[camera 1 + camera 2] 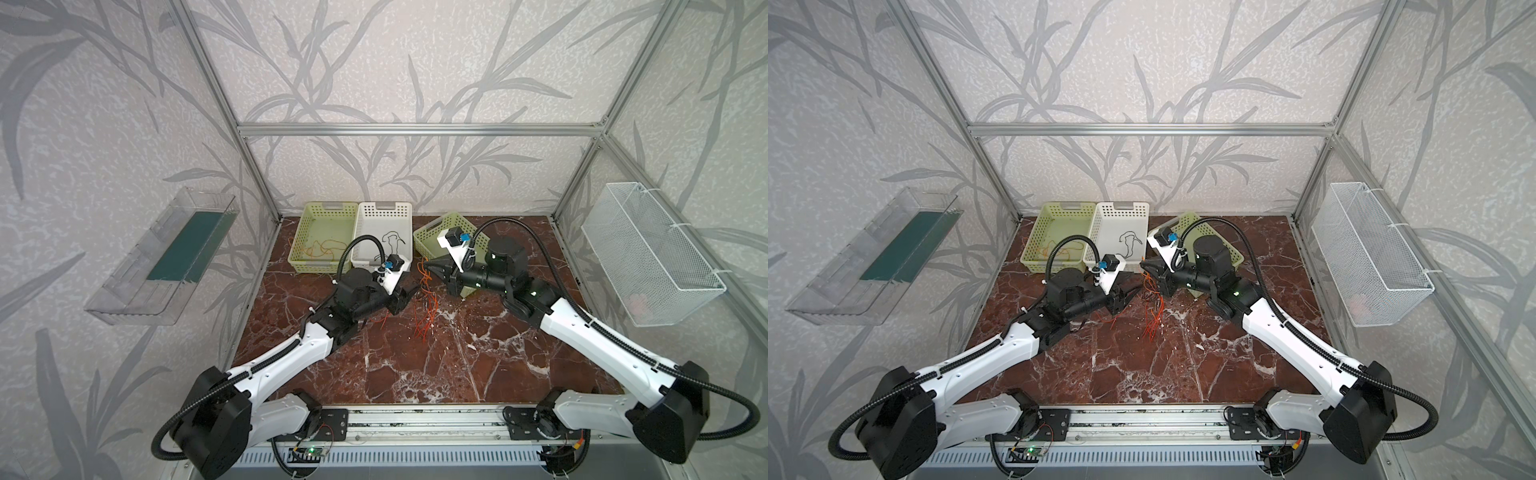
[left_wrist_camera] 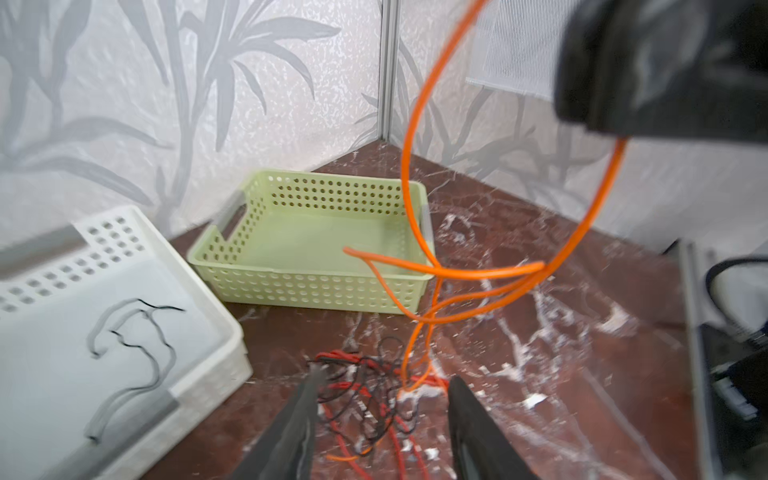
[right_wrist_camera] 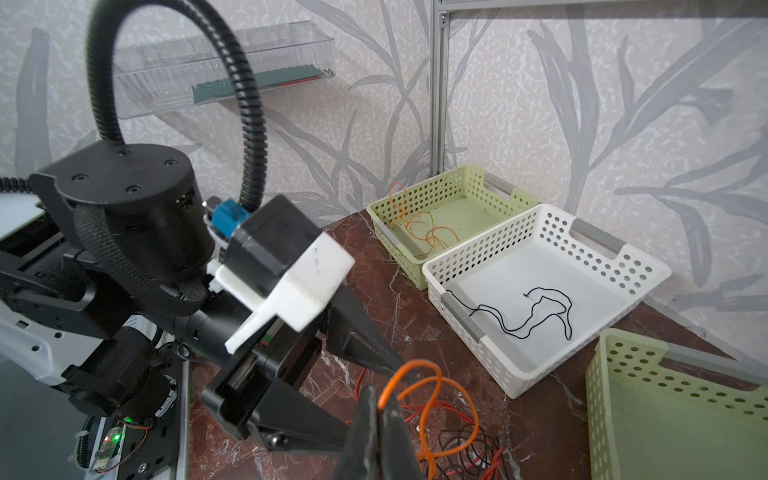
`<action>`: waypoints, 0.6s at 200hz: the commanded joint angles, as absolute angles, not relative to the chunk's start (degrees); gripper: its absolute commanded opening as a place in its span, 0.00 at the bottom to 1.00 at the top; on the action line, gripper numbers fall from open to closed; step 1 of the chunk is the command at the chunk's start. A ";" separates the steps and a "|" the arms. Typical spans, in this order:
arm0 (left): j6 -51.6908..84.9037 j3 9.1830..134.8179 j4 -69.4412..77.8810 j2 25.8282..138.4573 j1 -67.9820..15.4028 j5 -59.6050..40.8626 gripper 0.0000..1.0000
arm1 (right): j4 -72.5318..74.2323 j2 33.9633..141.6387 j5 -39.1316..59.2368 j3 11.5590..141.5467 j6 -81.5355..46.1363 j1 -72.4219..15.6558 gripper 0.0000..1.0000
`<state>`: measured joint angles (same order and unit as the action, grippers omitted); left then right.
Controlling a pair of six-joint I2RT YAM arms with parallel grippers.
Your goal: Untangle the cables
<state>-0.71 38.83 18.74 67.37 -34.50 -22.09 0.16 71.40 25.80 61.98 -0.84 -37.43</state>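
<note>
Right gripper [image 3: 380,401] is clenching its jaws on an orange cable [image 3: 415,362], which is arching up out of the closed tips and running down into the tangle of cables [image 3: 461,444] on the marble table [image 1: 415,365]. In both top views this gripper is pointing toward the left of the frame from just right of centre. Red and orange strands are hanging and spreading below it in the middle of the frame.

Just left of that tangle, the left gripper [image 2: 384,386] is standing released. Its two fingers [image 2: 309,399] are spread apart over the red, black and orange strands; whether they are touching any strand I cannot tell.

Along the back edge of the table, above centre in the frame, a white basket [image 1: 401,212] is holding a black cable [image 3: 532,320]. Touching it on the left, a green basket [image 1: 316,205] is holding a second orange strand [image 1: 324,249]. Another green basket [image 2: 316,286] is sitting tilted to the right of the white one, partly under the right wrist.
</note>
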 commanded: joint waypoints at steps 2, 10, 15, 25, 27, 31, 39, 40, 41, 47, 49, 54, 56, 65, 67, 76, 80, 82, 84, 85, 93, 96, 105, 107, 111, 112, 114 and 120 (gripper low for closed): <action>-0.95 38.82 19.49 67.82 -34.95 -24.66 0.61 | 3.47 70.44 26.66 62.90 -2.30 -37.22 0.00; -0.68 38.98 20.39 68.77 -34.98 -25.10 0.62 | 3.84 70.57 26.89 62.97 -2.47 -37.18 0.00; -0.42 38.98 21.22 69.40 -35.04 -25.13 0.62 | 4.01 70.62 26.98 62.95 -2.61 -37.19 0.00; 0.00 39.26 22.74 70.91 -35.05 -24.56 0.62 | 4.13 70.66 27.07 63.06 -2.56 -37.21 0.00; 0.00 39.32 22.96 71.19 -35.04 -24.46 0.62 | 4.13 70.66 27.07 63.07 -2.55 -37.19 0.00; -0.07 39.56 23.22 71.84 -35.06 -24.35 0.61 | 4.13 70.66 27.14 63.03 -2.47 -37.18 0.00; -0.19 40.10 23.74 73.08 -35.05 -24.03 0.61 | 4.09 70.61 27.24 63.06 -2.38 -37.19 0.00; -0.22 40.18 23.82 73.23 -35.06 -24.01 0.61 | 4.07 70.59 27.24 63.04 -2.38 -37.18 0.00; -0.20 40.26 23.91 73.35 -35.06 -23.96 0.61 | 4.10 70.58 27.24 63.03 -2.37 -37.18 0.00; -0.19 40.71 24.52 74.41 -35.05 -23.67 0.60 | 4.13 70.50 27.41 63.06 -2.36 -37.19 0.00; -0.24 40.87 24.59 74.72 -35.04 -23.58 0.59 | 4.13 70.49 27.42 62.96 -2.30 -37.18 0.00; -0.21 41.27 24.95 75.47 -35.05 -23.56 0.58 | 4.13 70.49 27.42 62.94 -2.31 -37.18 0.00; -0.19 41.47 25.22 75.78 -35.02 -23.58 0.57 | 4.13 70.49 27.42 62.98 -2.34 -37.18 0.00; 0.33 42.11 26.51 76.89 -35.07 -23.81 0.55 | 4.09 70.40 27.43 62.92 -2.29 -37.09 0.00; 0.46 42.26 26.89 77.14 -35.13 -23.88 0.55 | 4.05 70.40 27.42 62.93 -2.26 -37.09 0.00; 1.16 42.84 28.37 78.20 -35.15 -24.11 0.50 | 4.04 70.39 27.27 62.74 -2.27 -37.02 0.00; 1.37 43.17 28.77 78.55 -35.14 -24.24 0.47 | 4.04 70.34 27.18 62.60 -2.30 -37.01 0.00; 1.44 43.33 28.92 78.74 -35.22 -24.25 0.44 | 4.11 70.32 27.10 62.54 -2.35 -37.07 0.00; 1.52 43.51 28.98 78.99 -35.17 -24.32 0.42 | 4.13 70.31 27.06 62.50 -2.30 -36.97 0.00; 1.55 43.59 28.99 79.05 -35.16 -24.33 0.41 | 4.13 70.31 26.97 62.45 -2.29 -36.94 0.00; 1.35 44.36 28.65 79.20 -35.33 -24.43 0.30 | 4.13 70.15 26.42 62.01 -2.33 -36.73 0.00; 1.20 44.57 28.31 79.17 -35.29 -24.43 0.26 | 4.05 70.09 26.21 61.91 -2.41 -36.66 0.00; 0.60 44.86 27.14 78.62 -35.35 -24.28 0.18 | 3.98 69.67 25.17 61.24 -2.63 -36.14 0.00; 0.44 44.90 26.82 78.41 -35.40 -24.18 0.16 | 3.96 69.56 24.88 61.03 -2.70 -35.93 0.00; 0.05 44.91 26.09 77.96 -35.34 -24.29 0.14 | 3.95 69.28 24.17 60.64 -3.05 -35.64 0.00; -0.02 44.87 25.97 77.83 -35.34 -24.27 0.13 | 4.00 69.22 23.91 60.51 -3.15 -35.53 0.00; -0.22 44.84 25.56 77.55 -35.33 -24.33 0.12 | 4.03 69.12 23.49 60.26 -3.40 -35.34 0.00; -0.92 44.68 24.32 76.50 -35.40 -24.51 0.08 | 4.13 68.72 22.30 59.51 -3.87 -34.64 0.00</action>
<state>0.40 42.78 24.77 79.29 -35.09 -23.86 2.37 71.20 25.54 61.67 -2.11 -36.53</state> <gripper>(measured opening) 0.144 0.049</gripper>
